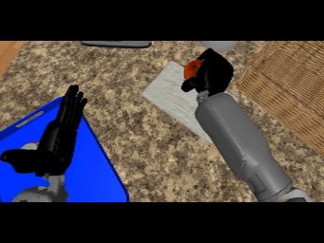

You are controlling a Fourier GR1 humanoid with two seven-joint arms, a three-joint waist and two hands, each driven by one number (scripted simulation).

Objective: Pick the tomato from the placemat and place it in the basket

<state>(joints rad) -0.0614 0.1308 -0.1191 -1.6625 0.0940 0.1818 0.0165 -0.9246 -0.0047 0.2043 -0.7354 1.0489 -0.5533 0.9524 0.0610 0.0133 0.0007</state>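
Item: tomato [190, 69]. Red-orange, round; only a small arc is seen at the upper left of the right hand [210, 76], the rest being hidden by the black fingers [190, 86] curled around it. Location: over the far end of the pale grey placemat [166, 90], just left of the wicker basket [298, 95]. Whether it is lifted clear of the placemat or is resting on it cannot be told from this view.

Handling, as judged: light for its size, smooth-skinned and so likely slippery, soft under pressure and easily bruised. A hold across the widest part, thumb opposite fingers, is advised, with the curve cupped rather than pinched at a single spot. The present enclosing grasp appears to suit this.

Right hand: closed around the tomato, forearm stretched diagonally across the placemat.

Left hand [52, 142]: fingers straight and pointing up, thumb out to the side, holding nothing; shown at rest at the lower left, over the blue tray [94, 175].

Basket: woven, tan, at the right edge of the speckled stone tabletop [143, 142]; its interior is only partly shown.

Other items: a grey rounded object [219, 45] at the top edge behind the right hand, and a dark flat object [117, 44] at the top edge; neither can be identified.
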